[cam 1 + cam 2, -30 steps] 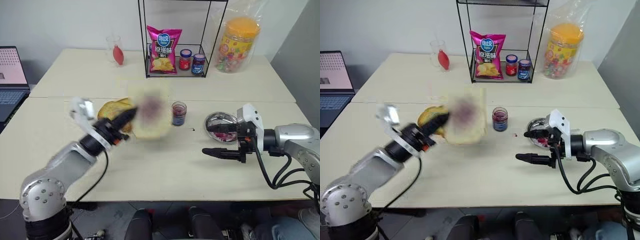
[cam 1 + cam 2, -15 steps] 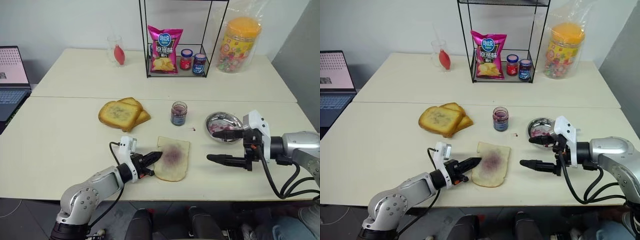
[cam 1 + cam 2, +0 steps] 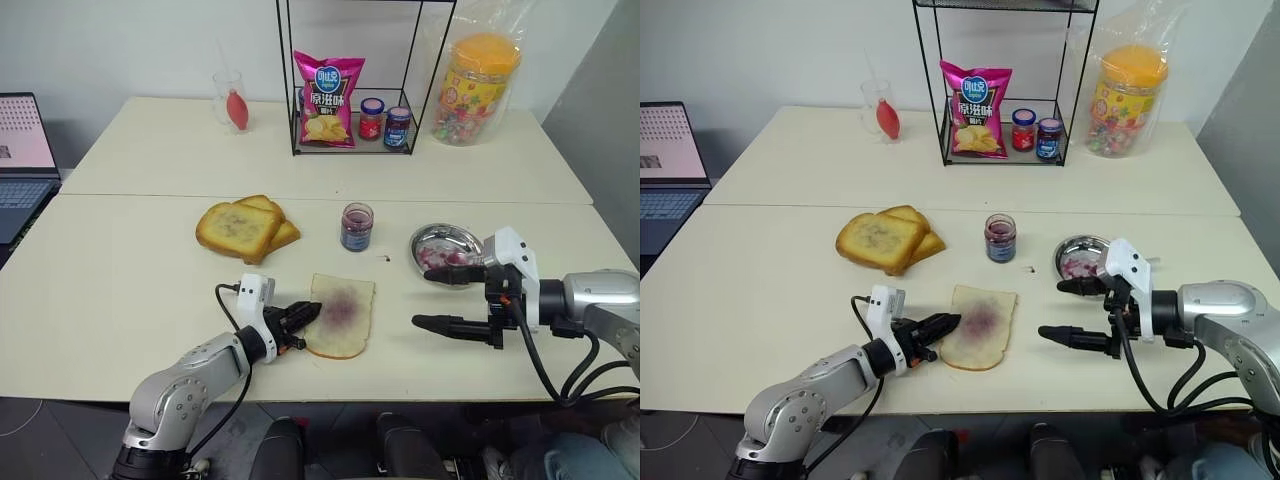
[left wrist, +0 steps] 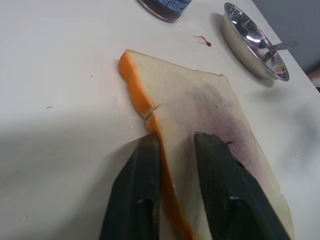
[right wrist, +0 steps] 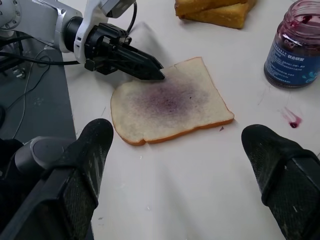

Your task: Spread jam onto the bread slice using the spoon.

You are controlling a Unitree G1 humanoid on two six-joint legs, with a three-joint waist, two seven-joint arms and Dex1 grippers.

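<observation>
Two pale cream tables (image 3: 120, 290) stand pushed together against a white wall, their smooth matte tops meeting at a seam, with a laptop (image 3: 22, 150) open at the left edge. On the far table a black wire rack (image 3: 350, 100) holds a pink crisp bag (image 3: 326, 100) and two small labelled jars (image 3: 384, 121), both blue-lidded. Beside the rack sit a clear glass (image 3: 230, 100) with something red in it and a large clear tub (image 3: 475, 90) with an orange lid, full of coloured sweets.

On the near table a small clear glass jar (image 3: 356, 227) holds dark red-purple jam (image 5: 295, 30), lid off. To its right a shiny round metal bowl (image 3: 443, 247) is smeared red inside, and the spoon (image 4: 280, 46) leans on its rim. Golden toasted slices (image 3: 245, 227) lie stacked to the jar's left.

The bread slice (image 3: 340, 315), soft, white and thin-crusted with a purple stain at its centre, lies flat near the front edge. The left claw (image 3: 303, 315) sits at the slice's left edge, its black fingers (image 4: 215, 165) narrowly parted with the crust between them. The right claw (image 3: 432, 298) hovers right of the bread, spread wide and empty.
</observation>
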